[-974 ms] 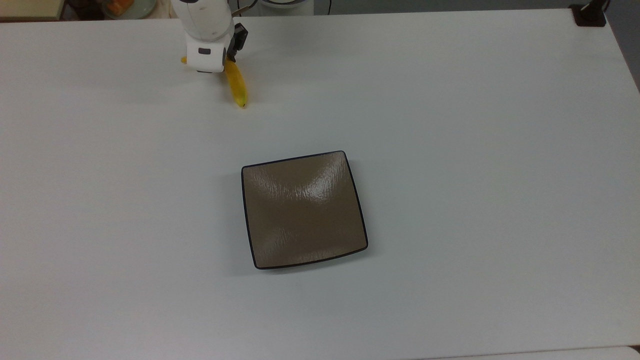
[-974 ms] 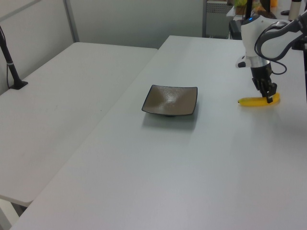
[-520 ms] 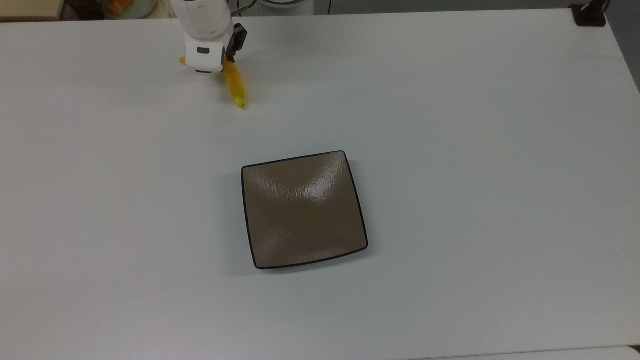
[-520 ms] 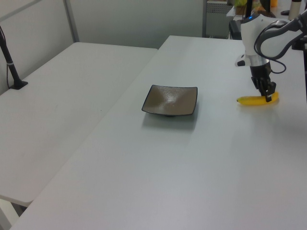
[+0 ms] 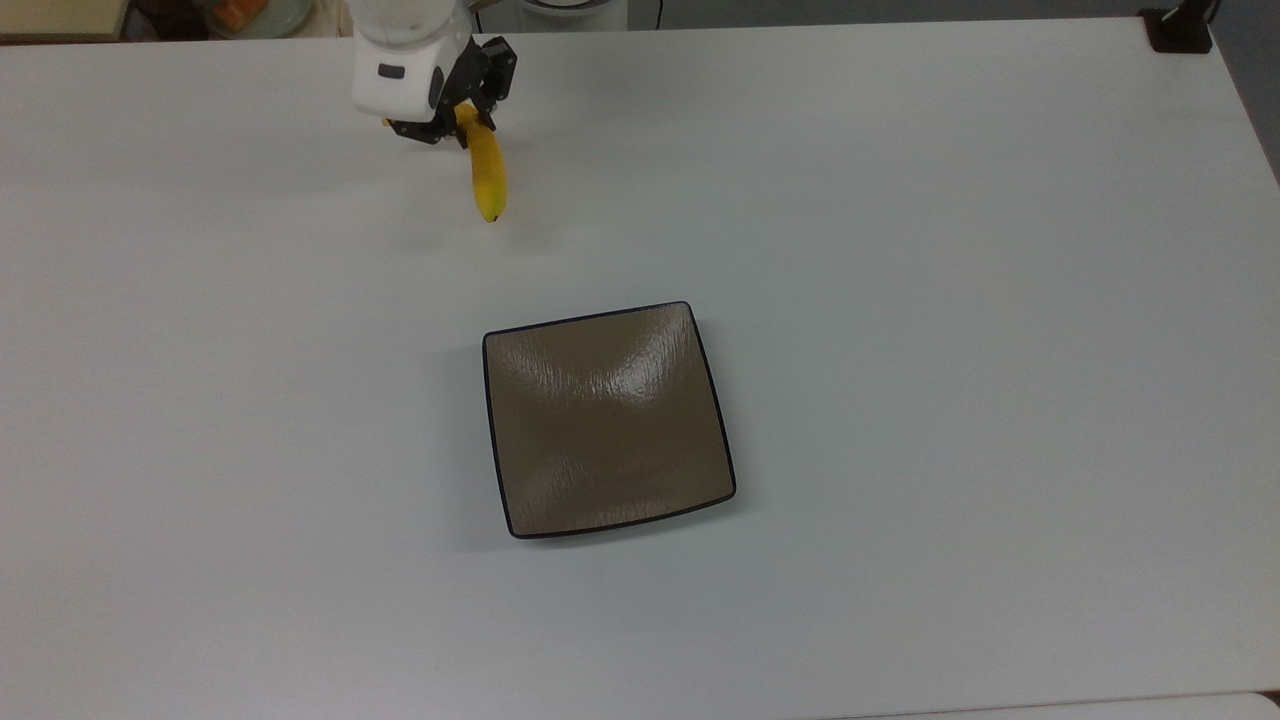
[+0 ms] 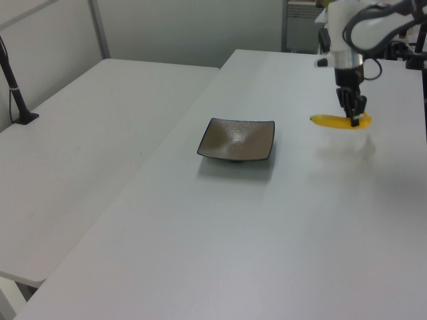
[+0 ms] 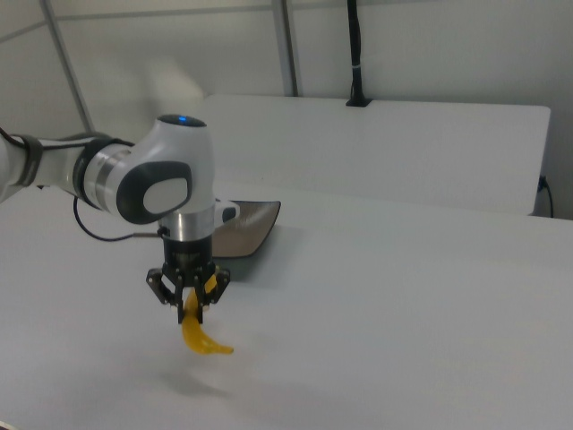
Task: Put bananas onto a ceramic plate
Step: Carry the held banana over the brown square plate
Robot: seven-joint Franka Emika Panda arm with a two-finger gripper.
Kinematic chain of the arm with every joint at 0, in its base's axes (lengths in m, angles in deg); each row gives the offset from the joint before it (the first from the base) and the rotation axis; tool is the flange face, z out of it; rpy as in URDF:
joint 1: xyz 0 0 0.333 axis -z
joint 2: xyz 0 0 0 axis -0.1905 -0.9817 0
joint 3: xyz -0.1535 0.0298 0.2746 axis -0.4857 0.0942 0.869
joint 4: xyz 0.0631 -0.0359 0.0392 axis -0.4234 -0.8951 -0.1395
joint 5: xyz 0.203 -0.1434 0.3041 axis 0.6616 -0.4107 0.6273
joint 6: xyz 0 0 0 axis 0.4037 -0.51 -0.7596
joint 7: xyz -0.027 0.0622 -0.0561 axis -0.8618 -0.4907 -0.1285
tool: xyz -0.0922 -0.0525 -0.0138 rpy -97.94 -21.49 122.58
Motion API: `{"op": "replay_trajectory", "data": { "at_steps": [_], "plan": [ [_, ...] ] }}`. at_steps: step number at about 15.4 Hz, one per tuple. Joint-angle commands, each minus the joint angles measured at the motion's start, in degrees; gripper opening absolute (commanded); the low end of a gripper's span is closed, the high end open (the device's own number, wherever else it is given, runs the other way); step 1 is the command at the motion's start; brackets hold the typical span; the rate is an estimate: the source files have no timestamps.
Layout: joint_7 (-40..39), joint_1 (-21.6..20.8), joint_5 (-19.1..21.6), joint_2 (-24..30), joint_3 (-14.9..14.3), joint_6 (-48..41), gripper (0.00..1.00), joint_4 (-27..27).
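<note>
My gripper [image 5: 462,122] [image 6: 353,117] [image 7: 189,313] is shut on the yellow banana [image 5: 486,170] [image 6: 331,122] [image 7: 204,341] near its stem end, holding it lifted off the white table [image 5: 900,300] with its shadow below. The banana's free tip points toward the plate. The square brown ceramic plate [image 5: 605,418] [image 6: 236,139] [image 7: 246,228] sits bare at the table's middle, well apart from the gripper: below and right of it in the top view, to its left in the left view.
A black post on a base [image 6: 15,87] stands on the neighbouring table at the left view's left. A dark mount [image 5: 1180,28] sits at the top view's far right corner. Clutter [image 5: 240,14] lies beyond the table's far edge.
The gripper has risen with the banana, lifting it off the table. It has also shifted slightly toward the plate, leftward in the left view.
</note>
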Motion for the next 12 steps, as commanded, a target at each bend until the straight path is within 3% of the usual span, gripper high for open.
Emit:
{"op": "replay_trajectory", "data": {
  "at_steps": [1, 6, 12],
  "plan": [
    [7.55, -1.92, 5.19, 0.35, 0.08, -1.93, 0.2, 5.59],
    [15.46, -4.03, 5.81, -0.96, 0.08, -1.58, 0.2, 10.86],
    [29.17, -6.66, 7.48, -10.36, 0.96, -0.44, 0.2, 23.51]
  ]
}}
